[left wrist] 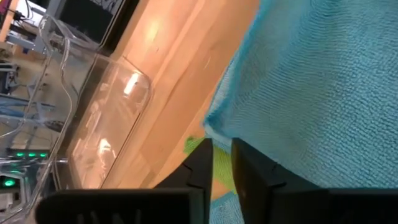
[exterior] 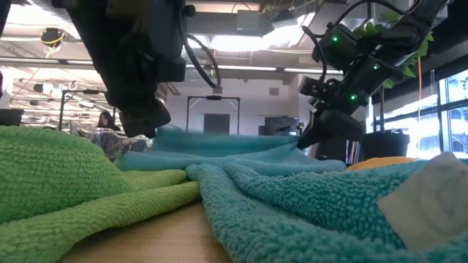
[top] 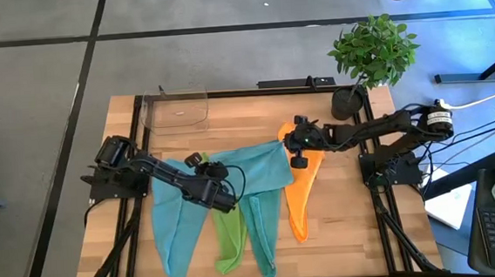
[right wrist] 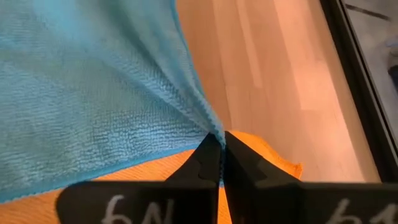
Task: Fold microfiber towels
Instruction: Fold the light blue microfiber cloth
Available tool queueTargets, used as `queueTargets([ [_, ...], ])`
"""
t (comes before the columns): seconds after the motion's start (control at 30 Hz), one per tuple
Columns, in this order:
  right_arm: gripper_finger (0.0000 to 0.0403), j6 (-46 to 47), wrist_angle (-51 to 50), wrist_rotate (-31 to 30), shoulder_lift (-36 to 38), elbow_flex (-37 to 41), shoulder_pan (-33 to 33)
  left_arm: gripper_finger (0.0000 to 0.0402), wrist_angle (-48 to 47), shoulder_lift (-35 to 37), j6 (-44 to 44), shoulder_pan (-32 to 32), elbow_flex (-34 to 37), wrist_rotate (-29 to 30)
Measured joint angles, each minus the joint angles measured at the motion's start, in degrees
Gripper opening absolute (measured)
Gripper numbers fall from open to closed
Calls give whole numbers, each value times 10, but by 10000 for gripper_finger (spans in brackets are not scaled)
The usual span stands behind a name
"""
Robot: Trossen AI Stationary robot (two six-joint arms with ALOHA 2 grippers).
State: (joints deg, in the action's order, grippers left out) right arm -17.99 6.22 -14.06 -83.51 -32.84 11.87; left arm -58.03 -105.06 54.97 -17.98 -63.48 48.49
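Teal towel (right wrist: 93, 87) corner pinched, right end effector (right wrist: 222, 144)

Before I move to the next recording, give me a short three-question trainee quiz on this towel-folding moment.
1. True or false: the right gripper is pinched shut on a corner of the light blue towel.
2. Which towel lies directly under that pinched corner? A) lime green B) orange C) teal
3. Fill in: the clear container stands at the table's far ___ corner, seen from the high view.

Key: 1 true. 2 B, the orange towel. 3 left. The left gripper sits at the towel's opposite edge, above the lime green towel.
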Motion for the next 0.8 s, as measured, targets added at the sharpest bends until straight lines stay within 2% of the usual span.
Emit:
queueTargets([
  [0.17, 41, 14, 5, 0, 0, 0, 0, 85, 8, 0, 17, 1, 0, 20],
  [0.4, 75, 29, 38, -9, 0, 0, 0, 88, -35, 0, 39, -7, 0, 42],
  [0.63, 78, 27, 42, -38, 0, 0, 0, 85, -89, 0, 108, -36, 0, 54],
  [0.8, 78, 26, 41, -42, 0, 0, 0, 87, -90, 0, 113, -44, 0, 115],
])
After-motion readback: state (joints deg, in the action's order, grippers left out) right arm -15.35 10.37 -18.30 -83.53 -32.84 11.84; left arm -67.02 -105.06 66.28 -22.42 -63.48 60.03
